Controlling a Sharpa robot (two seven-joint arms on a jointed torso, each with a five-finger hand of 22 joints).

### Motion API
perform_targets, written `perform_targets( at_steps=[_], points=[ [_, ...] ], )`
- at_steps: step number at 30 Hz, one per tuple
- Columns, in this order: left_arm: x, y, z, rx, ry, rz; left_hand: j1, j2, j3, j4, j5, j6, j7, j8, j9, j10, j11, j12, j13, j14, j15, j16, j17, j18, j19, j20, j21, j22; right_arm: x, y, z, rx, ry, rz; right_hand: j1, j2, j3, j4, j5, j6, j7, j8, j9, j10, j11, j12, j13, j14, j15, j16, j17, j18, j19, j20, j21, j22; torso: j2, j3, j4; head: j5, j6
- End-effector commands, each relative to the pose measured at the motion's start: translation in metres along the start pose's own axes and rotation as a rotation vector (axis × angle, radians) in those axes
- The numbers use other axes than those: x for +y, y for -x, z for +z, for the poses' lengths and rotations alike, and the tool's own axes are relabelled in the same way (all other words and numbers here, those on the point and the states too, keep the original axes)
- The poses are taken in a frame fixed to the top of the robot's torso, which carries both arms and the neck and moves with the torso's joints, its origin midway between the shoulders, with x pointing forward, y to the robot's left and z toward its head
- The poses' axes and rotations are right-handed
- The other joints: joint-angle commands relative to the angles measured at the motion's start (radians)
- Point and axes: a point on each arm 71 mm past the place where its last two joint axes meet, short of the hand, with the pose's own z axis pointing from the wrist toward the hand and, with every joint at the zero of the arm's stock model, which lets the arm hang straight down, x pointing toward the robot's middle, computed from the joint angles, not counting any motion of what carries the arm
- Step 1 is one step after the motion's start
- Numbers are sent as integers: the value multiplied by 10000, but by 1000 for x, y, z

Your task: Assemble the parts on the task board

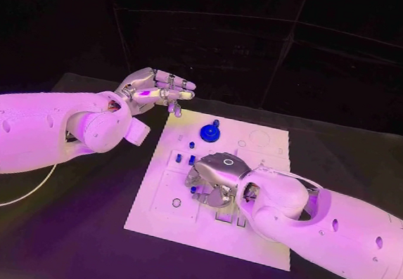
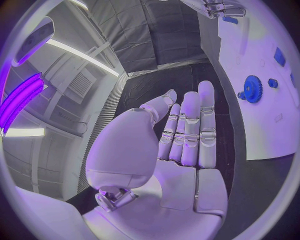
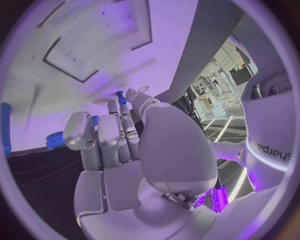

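Head view, hidden: middle of task board (image 1: pixel 248 239) covered by right hand (image 1: pixel 214 178); what lies under it hard to tell.
Head view, room: left hand (image 1: pixel 155 90) off the board, just past its far left corner, fingers apart, holding nothing.
Head view, count: one blue gear (image 1: pixel 211 133) near the board's far edge.
Left wrist view: fingers (image 2: pixel 189 131) straight, palm bare; gear beside the board's edge.
Right wrist view: small blue part (image 3: pixel 120 97) just past the fingertips, standing on the board.

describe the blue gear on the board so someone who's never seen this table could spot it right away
Find the white task board in the middle of the black table. Near its far edge, by the left hand, lies the blue gear. It is round, toothed and larger than the small blue pieces nearby.
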Motion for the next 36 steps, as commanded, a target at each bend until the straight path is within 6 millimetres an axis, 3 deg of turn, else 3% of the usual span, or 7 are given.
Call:
perform_targets(
  at_steps=[1, 10, 16, 22, 24, 29, 36],
  points=[
    [-1, 0, 0, 60, -29, -65, -52, 68, -61, -18, 23, 93, 0, 50, -7, 62, 8, 69, -6, -95, 4, 41, -10, 140, -45, -2, -54, -12, -1, 4, 0, -547, -59, -19, -89, 41, -414, -33, 38, -329, 15, -5, 13, -445, 52, 78, 25, -182, 7, -377, -478, 264, -334, 36, -384, -537, -6, 4, -1, -22, 26],
    [-1, 1, 0, 60, -3, -66, -51, 74, -70, -20, 23, 94, 0, 53, -8, 45, 8, 75, -13, -104, 5, 44, -24, 141, -48, -1, -64, -20, -4, 13, -20, -1420, -40, 34, 43, 370, -1091, -70, 296, -200, 22, 88, 71, -486, 33, 564, 71, -109, -16, -508, -668, 270, -235, 29, -528, -664, 4, 26, -5, -87, 92],
    [-1, 2, 0, 30, 18, -56, -51, 74, -70, -20, 23, 94, 0, 53, -8, 45, 8, 75, -13, -104, 5, 44, -24, 141, -48, -1, -64, -20, -17, 22, -51, -1484, -556, 449, 87, 524, -1174, -8, 334, 294, -84, 236, 115, 56, -95, 1023, 89, 87, -114, -153, -238, 139, 258, -54, -137, -60, -21, -6, -12, -212, 154],
    [-1, 3, 0, 32, 23, -57, -44, 80, -71, -23, 24, 98, -2, 56, -7, 42, 7, 79, -15, -108, 5, 45, -30, 141, -49, -1, -67, -23, -55, 47, -75, -1390, -1851, 45, 30, 321, -1437, 39, 203, 113, -126, 67, 42, -370, -76, 861, -3, -111, -103, -656, -922, 269, -197, -74, -578, -735, -18, 2, -27, -353, 272],
    [-1, 3, 0, 41, 21, -60, -42, 82, -71, -24, 24, 101, -3, 58, -7, 43, 6, 81, -15, -109, 4, 45, -32, 141, -50, -1, -68, -24, -69, 52, -82, -1326, -2293, -301, 60, 192, -1959, 222, 196, -48, -341, 17, 30, -901, 47, 695, 15, -407, 12, -1256, -1653, 412, -770, 16, -1153, -1497, -22, -5, -19, -387, 300],
    [0, 3, 0, 48, 24, -62, -38, 86, -71, -27, 24, 105, -4, 61, -6, 45, 5, 86, -15, -111, 4, 46, -35, 142, -50, -2, -70, -26, -90, 57, -92, -1141, -2966, -693, 564, 89, -3134, 1010, 300, -286, -503, 18, 36, -1130, 108, 874, 28, -530, 92, -1579, -2136, 510, -1084, 92, -1591, -2003, -7, 5, -3, -432, 357],
    [0, 2, 0, 66, 31, -68, -38, 86, -71, -27, 24, 105, -4, 61, -6, 45, 5, 86, -15, -111, 4, 46, -35, 142, -50, -2, -70, -26, -97, 56, -94, -664, -3220, -893, 967, 94, -3383, 1483, 328, -463, -607, 2, 33, -1155, 106, 1037, 36, -523, 81, -1597, -2232, 517, -1079, 86, -1681, -2090, -9, -4, -3, -444, 355]
  ],
)
